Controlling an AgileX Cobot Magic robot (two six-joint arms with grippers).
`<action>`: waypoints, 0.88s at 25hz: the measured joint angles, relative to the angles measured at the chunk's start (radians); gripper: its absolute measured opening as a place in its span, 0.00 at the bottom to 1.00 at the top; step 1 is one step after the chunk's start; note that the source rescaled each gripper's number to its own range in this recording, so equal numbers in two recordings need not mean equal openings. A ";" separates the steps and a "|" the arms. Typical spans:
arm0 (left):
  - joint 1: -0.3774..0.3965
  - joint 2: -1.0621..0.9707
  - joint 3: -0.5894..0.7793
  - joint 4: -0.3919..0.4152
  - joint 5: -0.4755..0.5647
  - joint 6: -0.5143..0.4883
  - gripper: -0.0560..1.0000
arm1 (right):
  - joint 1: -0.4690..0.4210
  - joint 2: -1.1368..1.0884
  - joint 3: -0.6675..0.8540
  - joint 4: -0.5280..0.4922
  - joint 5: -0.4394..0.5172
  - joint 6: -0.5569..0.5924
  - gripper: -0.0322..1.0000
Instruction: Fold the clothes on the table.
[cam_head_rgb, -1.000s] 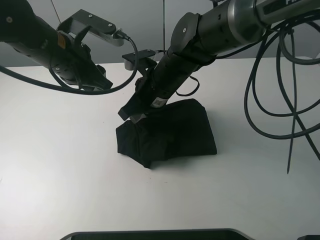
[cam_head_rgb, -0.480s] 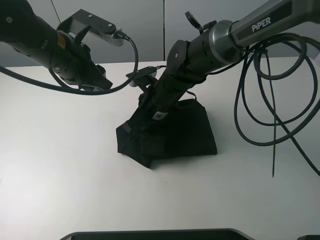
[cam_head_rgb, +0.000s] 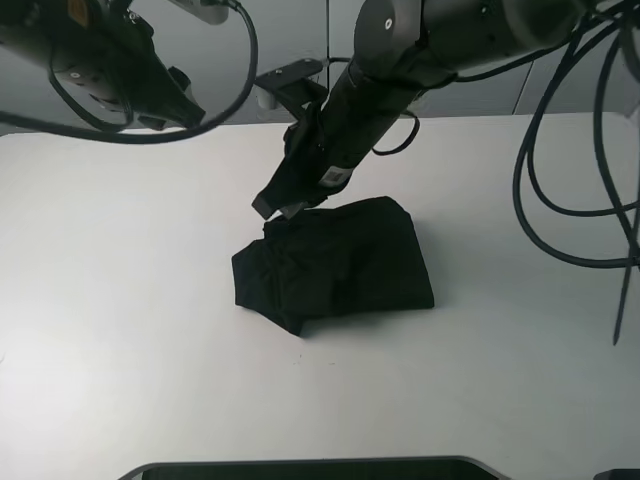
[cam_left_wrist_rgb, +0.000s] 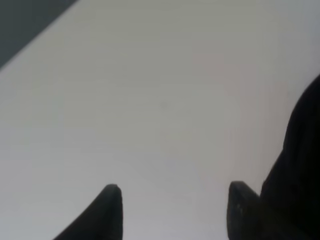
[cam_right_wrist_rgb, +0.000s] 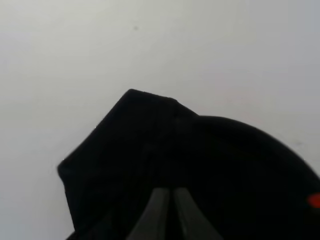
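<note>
Clothes (cam_head_rgb: 340, 265) bundled on table (cam_head_rgb: 120, 300); right gripper (cam_head_rgb: 273, 207) closed, empty, at far-left edge, could snag fold open. Left gripper (cam_left_wrist_rgb: 175, 210) half-open, empty.

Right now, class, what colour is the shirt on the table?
The shirt is black, clearest in the exterior high view.

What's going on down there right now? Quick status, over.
Left gripper open, empty, raised. Right gripper shut, tip by folded black shirt edge. Nothing blocking on the table.
</note>
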 joint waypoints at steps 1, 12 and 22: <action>0.000 -0.032 -0.014 0.002 0.012 0.000 0.62 | 0.000 -0.037 0.000 -0.076 0.019 0.054 0.04; 0.000 -0.442 -0.034 0.042 0.197 -0.039 0.62 | 0.000 -0.654 0.000 -0.588 0.365 0.451 0.07; 0.000 -0.764 -0.036 0.085 0.399 -0.044 0.62 | 0.000 -1.205 0.000 -0.647 0.576 0.363 0.90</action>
